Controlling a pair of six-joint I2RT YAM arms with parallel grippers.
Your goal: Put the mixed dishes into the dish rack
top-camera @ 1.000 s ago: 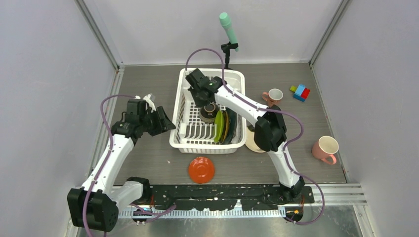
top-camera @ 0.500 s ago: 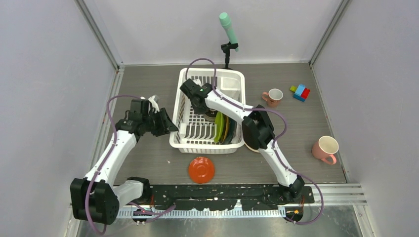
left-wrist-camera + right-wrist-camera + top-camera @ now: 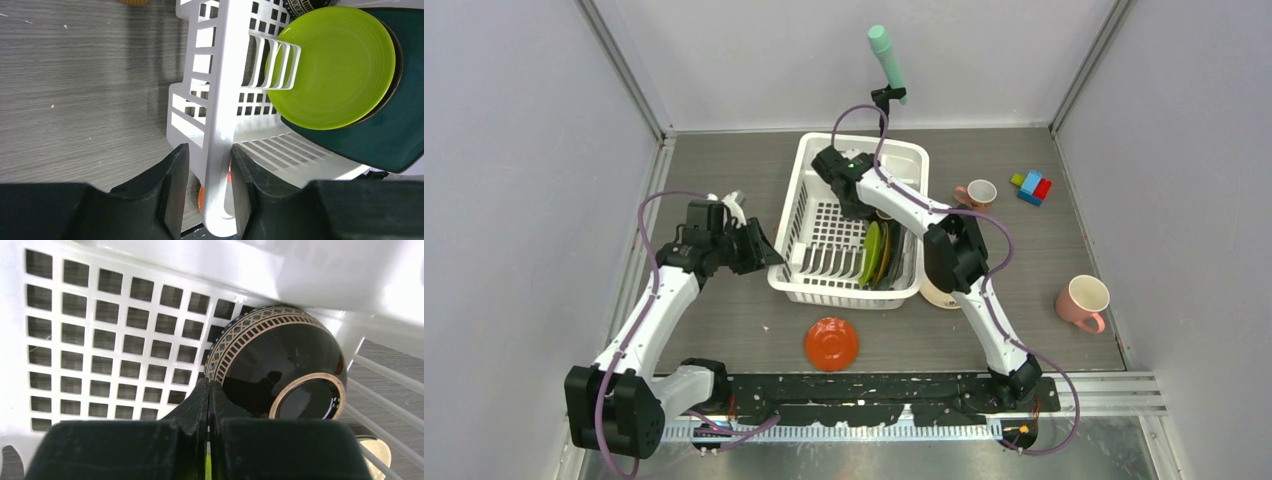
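Nearest us, the flat red-orange dish (image 3: 831, 343) lies on the table, outside the white slotted plastic dish rack (image 3: 844, 293). The left gripper (image 3: 207, 152) straddles the rack's side rim, jaws still closing, to steady it. Inside, the lime-green plate (image 3: 330, 65) and dark teal plate (image 3: 390, 135) stand on edge. Farther back, the small dark patterned bowl (image 3: 280, 360) rests against a rack wall with its foot ring showing. The right gripper (image 3: 208, 387) sits just beside it, fingers pressed together, empty. My call: lift straight out, clear of the plates.
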